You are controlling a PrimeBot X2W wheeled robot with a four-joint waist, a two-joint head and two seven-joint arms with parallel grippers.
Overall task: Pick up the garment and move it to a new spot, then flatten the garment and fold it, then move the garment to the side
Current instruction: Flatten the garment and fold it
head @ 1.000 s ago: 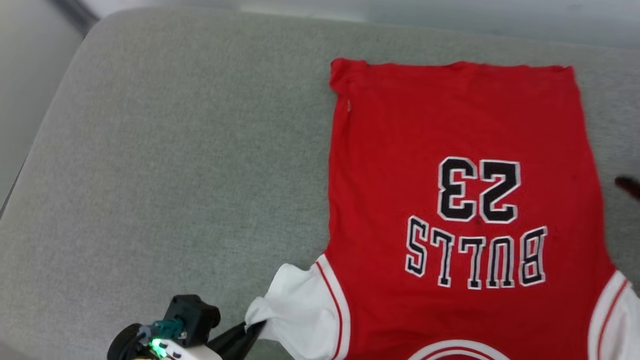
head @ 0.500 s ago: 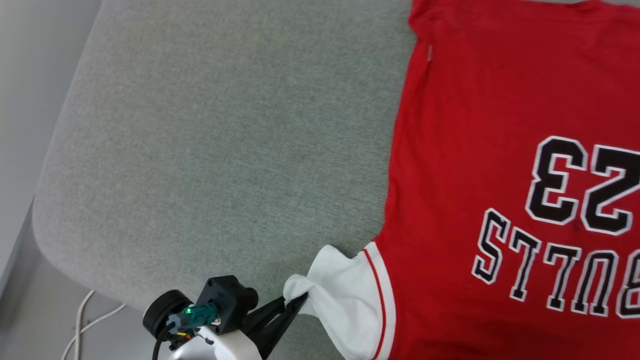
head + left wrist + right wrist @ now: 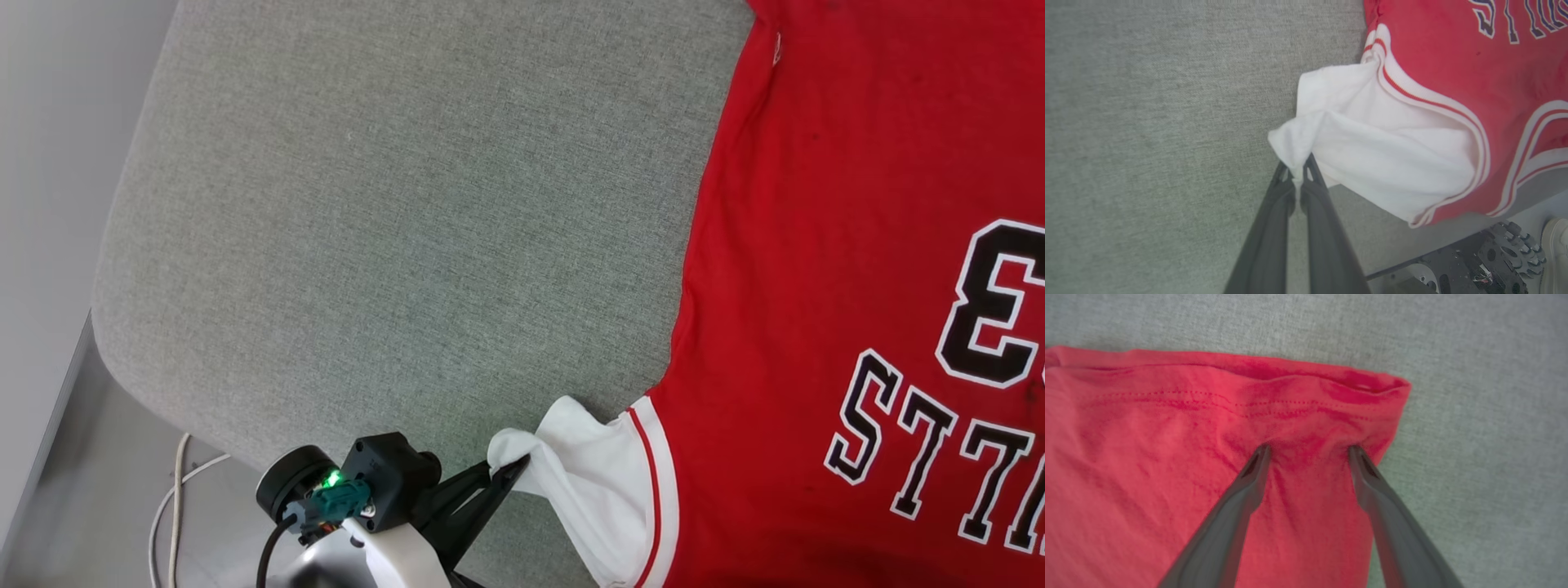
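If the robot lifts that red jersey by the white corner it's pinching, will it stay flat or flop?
Likely flop: the jersey bunches to a point where the left gripper pinches it. Probably thin and light: it puckers around the open right gripper. The rough cushion may drag it.

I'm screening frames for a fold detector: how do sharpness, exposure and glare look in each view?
Head view: even soft light, crisp weave on the grey cushion, no glare on the garment. Left wrist view: its white panel nearly washed out, the left gripper soft near the lens. Right wrist view: red oversaturated and hazy, the right gripper blurred.
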